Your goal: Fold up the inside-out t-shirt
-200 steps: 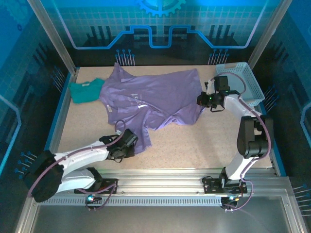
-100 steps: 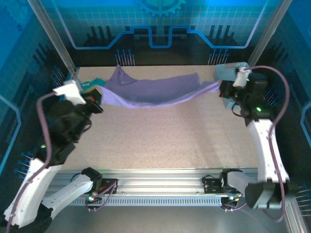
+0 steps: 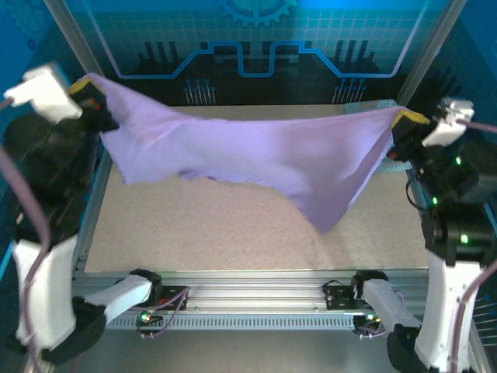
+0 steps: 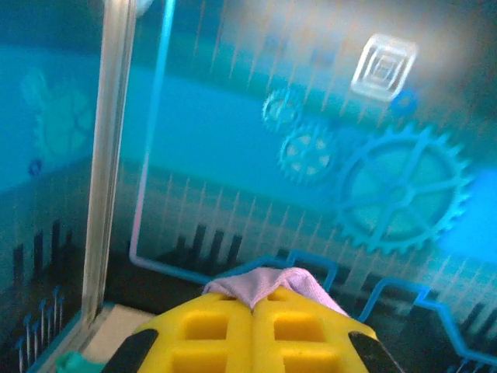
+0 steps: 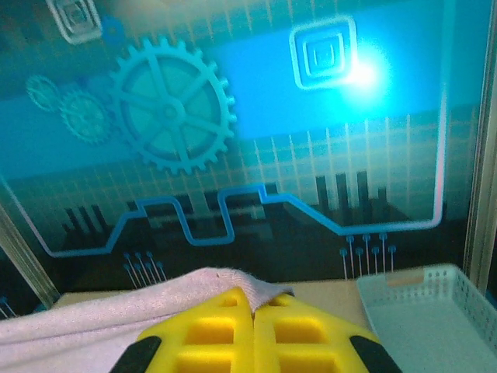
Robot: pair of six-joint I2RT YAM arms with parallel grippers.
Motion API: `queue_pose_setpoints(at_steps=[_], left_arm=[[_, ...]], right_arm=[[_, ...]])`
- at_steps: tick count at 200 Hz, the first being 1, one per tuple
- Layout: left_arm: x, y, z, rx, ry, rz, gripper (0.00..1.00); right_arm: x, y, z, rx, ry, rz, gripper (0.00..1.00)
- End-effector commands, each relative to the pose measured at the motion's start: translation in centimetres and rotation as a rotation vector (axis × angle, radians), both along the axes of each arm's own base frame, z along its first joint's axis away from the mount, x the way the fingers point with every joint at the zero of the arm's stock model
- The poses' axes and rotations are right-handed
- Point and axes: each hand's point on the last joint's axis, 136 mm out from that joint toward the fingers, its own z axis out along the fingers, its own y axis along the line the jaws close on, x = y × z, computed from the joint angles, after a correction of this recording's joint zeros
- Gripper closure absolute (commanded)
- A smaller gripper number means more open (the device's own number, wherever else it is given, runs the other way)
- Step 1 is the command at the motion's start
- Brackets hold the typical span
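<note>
Holding the t-shirt [image 3: 256, 159] stretched in the air between them, we have the left claw [image 3: 92, 95] and right claw [image 3: 405, 122] both squeezed closed on thin pinches of cloth; pulling them wider apart could slip one pinch free and drop that side

Light: bright, blue cast off the backdrop [image 3: 248, 47] | Glare: a white hot spot [image 5: 361, 74] blazed in the right wrist view | tabletop [image 3: 233, 225] lit softly and evenly, t-shirt [image 3: 256, 155] glowing pale | Blur: left wrist backdrop smeared, left arm [image 3: 43, 179] and right arm [image 3: 454, 202] streaked.
</note>
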Motion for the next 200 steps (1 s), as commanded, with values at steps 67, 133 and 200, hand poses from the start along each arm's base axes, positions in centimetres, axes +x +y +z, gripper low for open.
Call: queue_pose_setpoints(at_steps=[67, 133, 200], left_arm=[[11.0, 0.5, 0.1, -0.069, 0.058, -0.106, 1.00], [-5.1, -0.8, 6.3, -0.074, -0.229, -0.169, 1.00], [-14.5, -1.7, 10.9, -0.031, -0.402, -0.208, 1.00]], right_arm=[[11.3, -0.7, -0.6, -0.056, 0.108, 0.007, 1.00], [1.4, 0.9, 3.7, -0.071, -0.021, 0.050, 1.00], [-9.4, 1.1, 8.7, -0.105, -0.204, 0.007, 1.00]])
